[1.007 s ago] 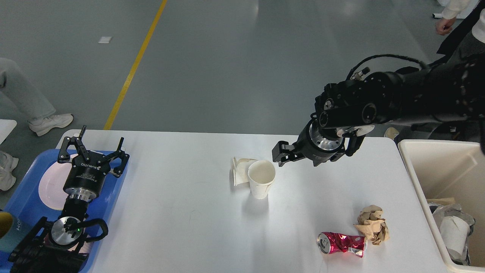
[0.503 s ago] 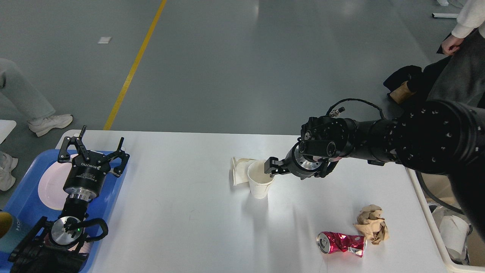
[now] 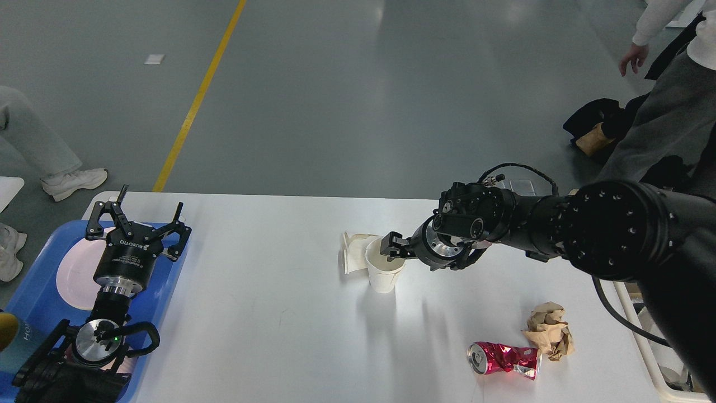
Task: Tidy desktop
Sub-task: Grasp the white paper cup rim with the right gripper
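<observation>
White paper cup [image 3: 385,272] at right gripper [image 3: 391,249]

White is shown by the desktop [image 3: 268,336] and the upright paper cup [image 3: 385,271]; the plate [image 3: 75,274] is pale pink; the flattened paper piece [image 3: 353,252] behind the cup is rendered off-white. The tray [image 3: 33,296] is coloured blue. The crushed can [image 3: 505,359] is marked by glossy red with silver creases and a silver end. The crumpled paper ball [image 3: 550,330] is tan. Both arms and the left gripper [image 3: 136,221] and right gripper [image 3: 391,247] are finished in black, with silver wrist rings. The floor [image 3: 347,95] is grey, crossed by a yellow line [image 3: 198,95].
</observation>
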